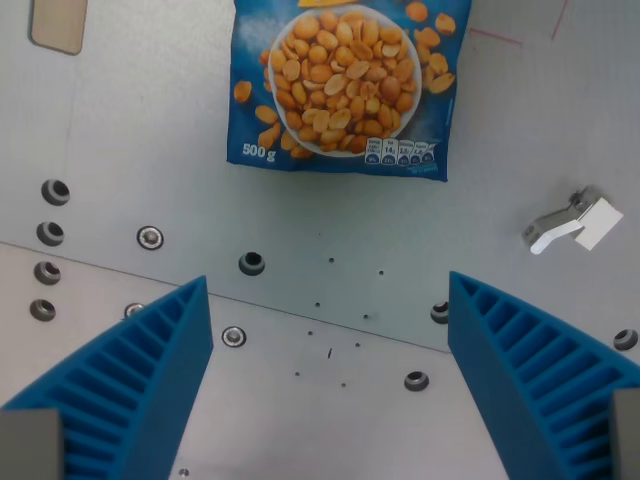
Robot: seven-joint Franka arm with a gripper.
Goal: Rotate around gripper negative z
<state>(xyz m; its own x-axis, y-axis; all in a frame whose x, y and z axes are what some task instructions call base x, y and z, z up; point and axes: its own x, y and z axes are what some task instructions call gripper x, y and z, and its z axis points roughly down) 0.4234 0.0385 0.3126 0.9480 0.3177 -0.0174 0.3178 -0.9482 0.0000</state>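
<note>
Ribbed blue fingers point(140, 380) of the tool point(330, 375) spread wide apart, gripping nothing, above the matte grey metal bench point(120, 130) with bolt holes. A glossy blue peanut bag point(345, 85) lies flat beyond; a small white clip point(570, 222) sits right.

You are looking at a table point(120, 120) of matt grey metal, smooth, with shiny steel screws point(150, 238) set into it. The peanut bag point(345, 85) is showing glossy printed plastic film, slightly crinkled. The gripper point(330, 330) fingers point(140, 370) are looking like matt blue plastic, ribbed on their inner faces. A small clip point(570, 222) is appearing as smooth white plastic.
</note>
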